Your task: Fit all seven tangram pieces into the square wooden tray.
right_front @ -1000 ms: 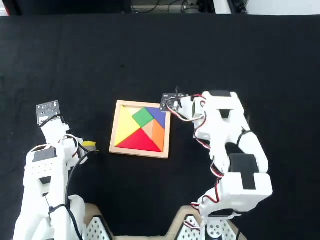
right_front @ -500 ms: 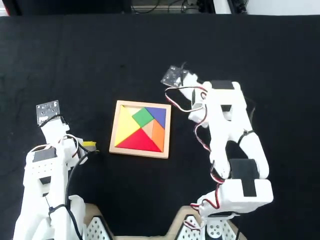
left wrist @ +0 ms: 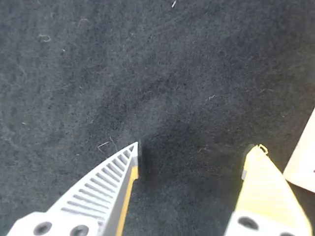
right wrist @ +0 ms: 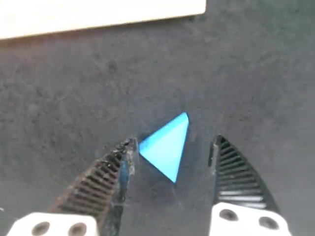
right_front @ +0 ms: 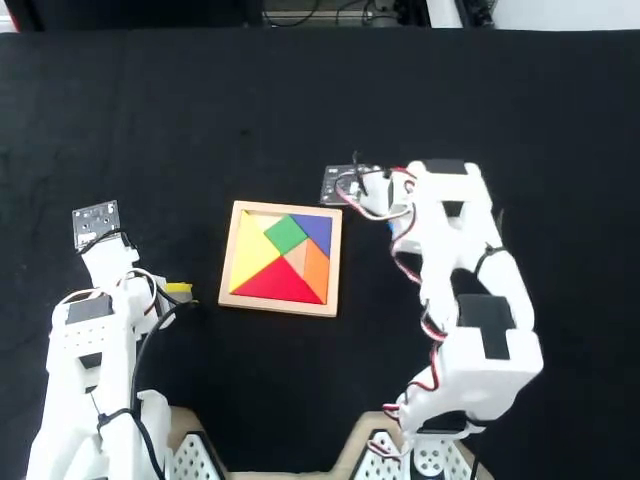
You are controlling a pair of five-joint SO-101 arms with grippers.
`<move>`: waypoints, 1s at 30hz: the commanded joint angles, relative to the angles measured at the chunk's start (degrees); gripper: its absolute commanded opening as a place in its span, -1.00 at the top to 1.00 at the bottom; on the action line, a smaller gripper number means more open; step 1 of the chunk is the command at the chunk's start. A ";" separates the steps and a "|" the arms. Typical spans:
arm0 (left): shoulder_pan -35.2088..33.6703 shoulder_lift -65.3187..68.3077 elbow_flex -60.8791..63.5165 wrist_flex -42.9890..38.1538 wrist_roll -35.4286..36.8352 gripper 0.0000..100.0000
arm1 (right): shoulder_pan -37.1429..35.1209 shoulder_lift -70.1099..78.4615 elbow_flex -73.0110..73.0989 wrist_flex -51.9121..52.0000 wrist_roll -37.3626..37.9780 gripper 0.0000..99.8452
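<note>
Swung back toward the square wooden tray (right_front: 278, 304) at mid-frame, the right gripper (right wrist: 174, 141) straddles, jaws spread, the small light-blue triangular tangram piece (right wrist: 166, 147) on black cloth (right_front: 150, 120) just right of it; best to square up on two edges before closing

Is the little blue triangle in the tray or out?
Out: the small light-blue triangle lies on the black cloth, apart from the square wooden tray.

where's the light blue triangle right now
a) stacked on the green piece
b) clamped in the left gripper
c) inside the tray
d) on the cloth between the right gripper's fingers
d: the right wrist view shows the light blue triangle lying on the black cloth between the open fingers of the right gripper, outside the tray.
</note>
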 commanded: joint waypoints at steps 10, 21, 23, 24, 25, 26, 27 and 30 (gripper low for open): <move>0.48 -0.53 -0.57 -0.26 -0.70 0.34 | 3.43 7.34 -6.90 0.62 1.41 0.53; 0.48 -0.53 -0.57 -0.26 -0.70 0.34 | 3.08 7.52 -7.16 0.09 -0.44 0.63; 0.48 -0.53 -0.57 -0.26 -0.70 0.34 | 3.16 7.52 -7.16 0.09 -0.35 0.73; 0.48 -0.53 -0.57 -0.26 -0.70 0.34 | 3.25 7.52 -7.16 0.09 -0.35 0.77; 0.48 -0.53 -0.57 -0.26 -0.70 0.34 | 3.34 7.52 -7.16 0.09 -0.35 0.79; 0.48 -0.53 -0.57 -0.26 -0.70 0.34 | 3.34 7.52 -7.16 0.09 -0.35 0.81; 0.48 -0.53 -0.57 -0.26 -0.70 0.34 | 3.43 7.52 -7.16 0.09 -0.35 0.81; 0.48 -0.53 -0.57 -0.26 -0.70 0.34 | 3.43 7.52 -7.08 0.09 -0.35 0.82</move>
